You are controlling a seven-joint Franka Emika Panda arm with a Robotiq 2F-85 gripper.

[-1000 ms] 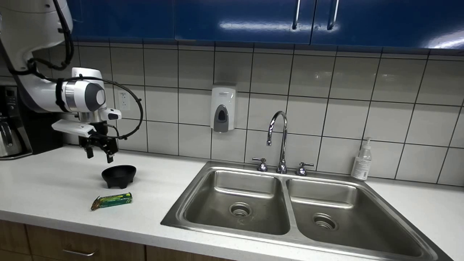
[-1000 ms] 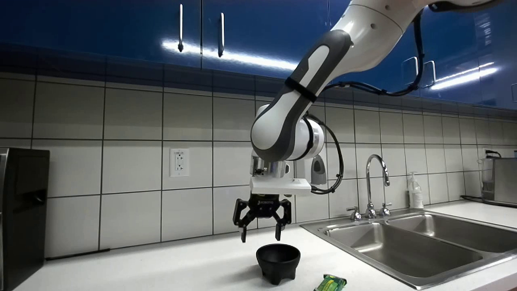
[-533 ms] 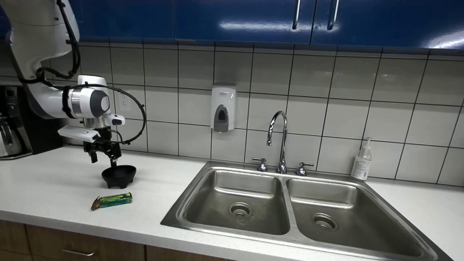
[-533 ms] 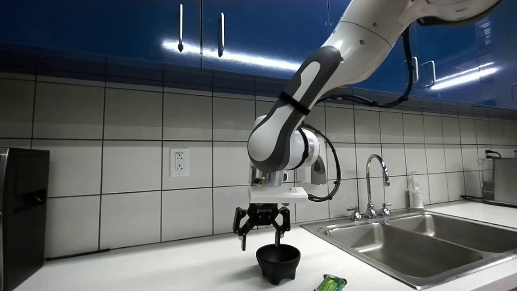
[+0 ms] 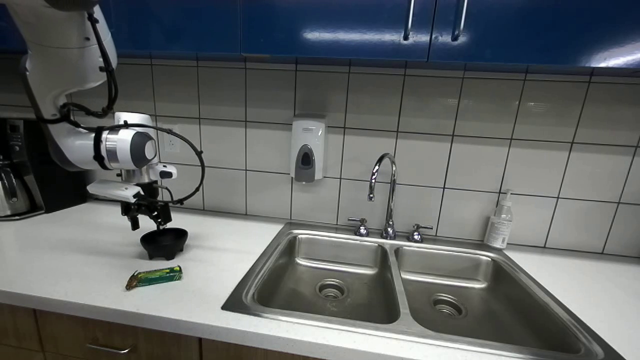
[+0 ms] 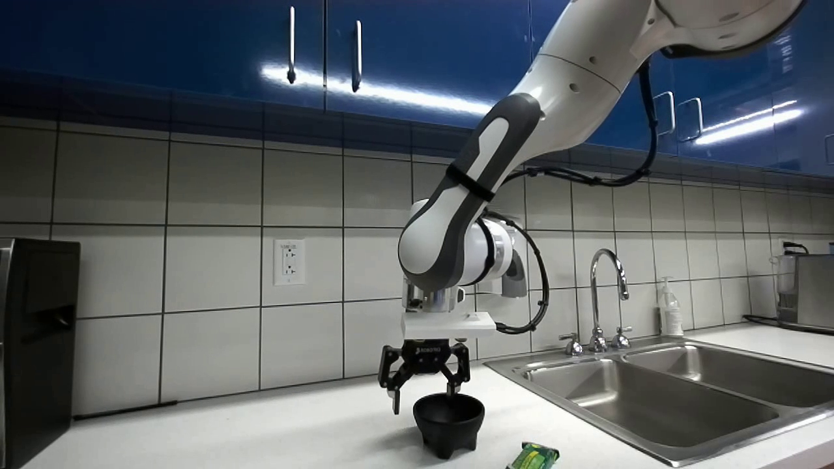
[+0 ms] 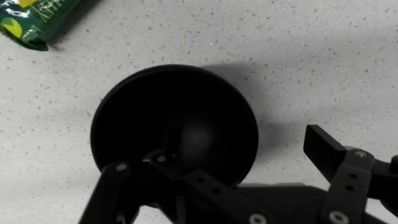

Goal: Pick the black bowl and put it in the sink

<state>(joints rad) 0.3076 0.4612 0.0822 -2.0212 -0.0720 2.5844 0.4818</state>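
Note:
The black bowl [image 5: 164,245] stands upright on the white counter, left of the sink [image 5: 295,287]. It also shows in an exterior view [image 6: 448,423] and, from above, in the wrist view [image 7: 199,99]. My gripper [image 6: 423,402] is open, pointing down at the bowl. In the wrist view the gripper [image 7: 244,137] has one finger over the bowl's inside and the other outside it, above bare counter. The bowl's wall lies between the two fingers with a gap to the outer one. The inner fingertip is dark against the bowl, and whether it touches is unclear.
A green packet [image 5: 154,277] lies close beside the bowl. A chrome faucet [image 5: 390,200] rises behind the sink. A soap dispenser [image 5: 308,150] hangs on the tiled wall, and a pump bottle [image 5: 500,225] stands beside the sink. A coffee machine [image 5: 47,170] is at the far left.
My gripper has come down and shifted slightly toward the sink, from above the bowl to its rim, with one fingertip now at or inside the bowl. The fingers stay open; bowl and packet have not moved.

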